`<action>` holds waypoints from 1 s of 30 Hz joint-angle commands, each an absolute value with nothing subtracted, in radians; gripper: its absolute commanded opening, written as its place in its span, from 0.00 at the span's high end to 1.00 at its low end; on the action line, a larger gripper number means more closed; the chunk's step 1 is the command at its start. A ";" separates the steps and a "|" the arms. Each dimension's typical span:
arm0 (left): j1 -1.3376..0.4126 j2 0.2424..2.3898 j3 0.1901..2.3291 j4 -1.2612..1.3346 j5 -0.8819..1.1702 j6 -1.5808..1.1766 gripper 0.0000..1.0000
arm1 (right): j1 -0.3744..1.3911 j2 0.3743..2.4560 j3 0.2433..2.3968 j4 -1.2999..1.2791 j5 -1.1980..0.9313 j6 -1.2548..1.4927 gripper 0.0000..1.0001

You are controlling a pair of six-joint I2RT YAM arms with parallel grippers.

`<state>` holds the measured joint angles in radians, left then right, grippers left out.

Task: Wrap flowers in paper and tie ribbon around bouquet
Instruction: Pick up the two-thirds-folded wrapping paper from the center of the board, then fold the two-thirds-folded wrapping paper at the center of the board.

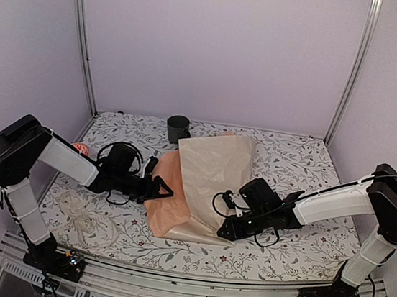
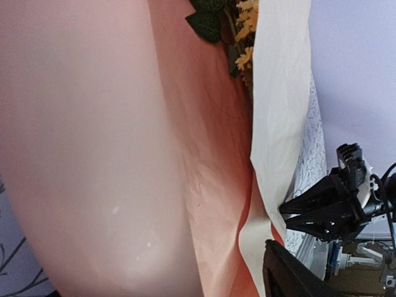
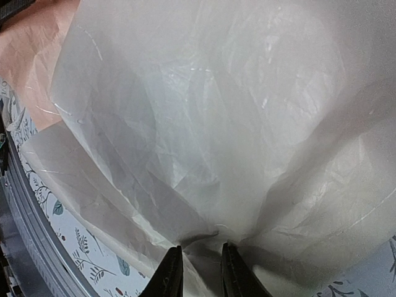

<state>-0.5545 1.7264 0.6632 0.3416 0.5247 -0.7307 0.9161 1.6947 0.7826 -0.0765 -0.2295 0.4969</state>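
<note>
The paper (image 1: 210, 172) lies mid-table, its cream face folded over the peach face. Yellow flowers (image 2: 242, 28) with green leaves peek out between the layers in the left wrist view; the top view hides them. My left gripper (image 1: 163, 188) sits at the paper's left edge, jaws wide, with peach paper (image 2: 204, 154) curving between them. Only one dark finger (image 2: 291, 275) shows. My right gripper (image 3: 197, 266) is shut on a gathered pinch of the cream paper (image 3: 235, 124) at its near right edge (image 1: 226, 228). The ribbon (image 1: 83, 218) lies loose on the cloth, front left.
A dark mug (image 1: 178, 128) stands behind the paper at the back. A small orange thing (image 1: 80, 148) sits at the left edge by the left arm. The floral tablecloth (image 1: 298, 161) covers the table; metal frame posts rise at both back corners.
</note>
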 commanded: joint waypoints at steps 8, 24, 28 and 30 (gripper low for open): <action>-0.603 1.550 0.594 0.474 0.494 -0.789 0.40 | 0.920 1.735 0.766 -0.183 -0.190 0.499 0.76; -0.744 1.613 0.918 0.250 0.412 -0.592 1.00 | 0.920 1.728 0.779 -0.209 -0.189 0.470 0.76; -0.776 1.674 1.012 0.319 0.463 -0.598 1.00 | 0.920 1.720 0.778 -0.207 -0.208 0.447 0.76; -0.795 1.731 1.091 0.335 0.460 -0.587 1.00 | 0.920 1.721 0.767 -0.178 -0.229 0.435 0.76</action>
<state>-0.7509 1.6531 0.9817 0.3050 0.4282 -0.6304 0.9165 1.6981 0.7959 -0.0971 -0.2295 0.4694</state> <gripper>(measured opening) 0.005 0.241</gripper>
